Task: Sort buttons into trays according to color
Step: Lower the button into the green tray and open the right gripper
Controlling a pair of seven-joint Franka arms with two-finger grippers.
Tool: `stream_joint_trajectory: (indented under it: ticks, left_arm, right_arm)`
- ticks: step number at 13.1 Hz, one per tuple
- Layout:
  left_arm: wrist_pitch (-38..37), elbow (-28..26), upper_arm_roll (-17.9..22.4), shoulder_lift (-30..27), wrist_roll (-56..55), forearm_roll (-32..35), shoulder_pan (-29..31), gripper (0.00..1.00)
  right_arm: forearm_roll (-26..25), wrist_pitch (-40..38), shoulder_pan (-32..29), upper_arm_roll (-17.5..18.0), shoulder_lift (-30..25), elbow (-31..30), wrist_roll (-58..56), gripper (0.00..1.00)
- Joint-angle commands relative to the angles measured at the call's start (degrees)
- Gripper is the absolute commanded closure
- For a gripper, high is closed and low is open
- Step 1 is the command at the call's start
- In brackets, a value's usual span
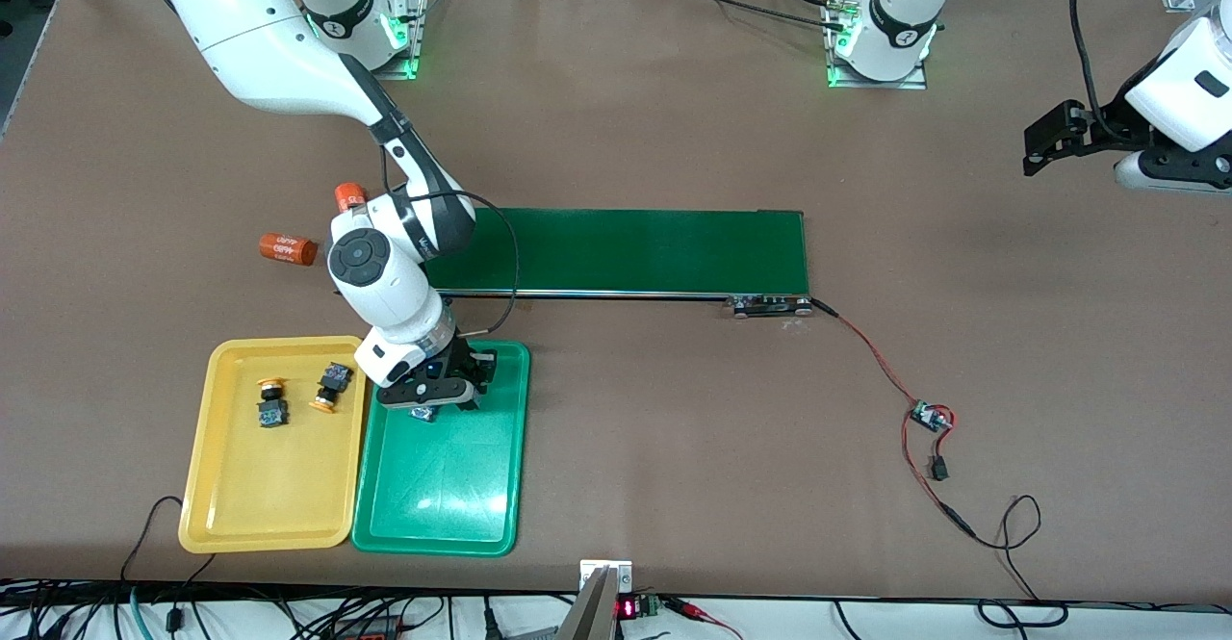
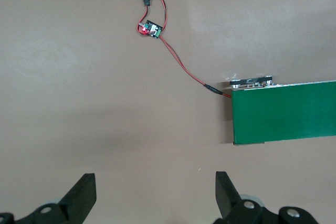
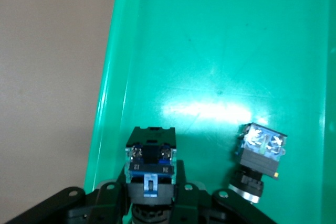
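Note:
My right gripper (image 1: 435, 399) is low over the green tray (image 1: 452, 496), at its end nearest the conveyor. In the right wrist view the gripper (image 3: 151, 195) is opening around a button (image 3: 151, 153) with a black-and-blue body; its cap is hidden between the fingers. A second button (image 3: 260, 156) with a dark cap lies on its side in the green tray (image 3: 210, 51) beside it. Two yellow-orange buttons (image 1: 271, 401) (image 1: 329, 390) lie in the yellow tray (image 1: 269, 515). My left gripper (image 1: 1038, 144) (image 2: 156, 195) waits open and empty over bare table.
A long dark-green conveyor belt (image 1: 626, 250) (image 2: 283, 111) crosses the middle of the table. Two orange cylinders (image 1: 287, 249) (image 1: 348, 197) lie at its end toward the right arm. Red-black wires and a small circuit board (image 1: 929, 417) (image 2: 151, 29) trail from its other end.

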Motion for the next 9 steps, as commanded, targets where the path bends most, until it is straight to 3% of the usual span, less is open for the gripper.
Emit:
stream_joint_trajectory:
  ticks: [1, 2, 6, 9]
  left_arm:
    - [0.1, 0.9, -0.1, 0.5, 0.9, 0.1, 0.3, 0.0]
    - [0.1, 1.0, -0.1, 0.6, 1.0, 0.1, 0.3, 0.0]
    - [0.0, 1.0, -0.1, 0.6, 1.0, 0.1, 0.3, 0.0]
    - [0.0, 1.0, -0.1, 0.6, 1.0, 0.1, 0.3, 0.0]
  right_arm:
    - [-0.7, 0.1, -0.3, -0.5, 0.1, 0.7, -0.9, 0.12]
    - [-0.6, 0.1, -1.1, -0.5, 0.0, 0.7, -0.9, 0.0]
    - [-0.2, -2.0, -2.3, -0.5, -3.1, -0.9, -2.8, 0.0]
    - [-0.2, -13.0, -3.1, -0.4, -8.5, -1.7, -2.9, 0.0]
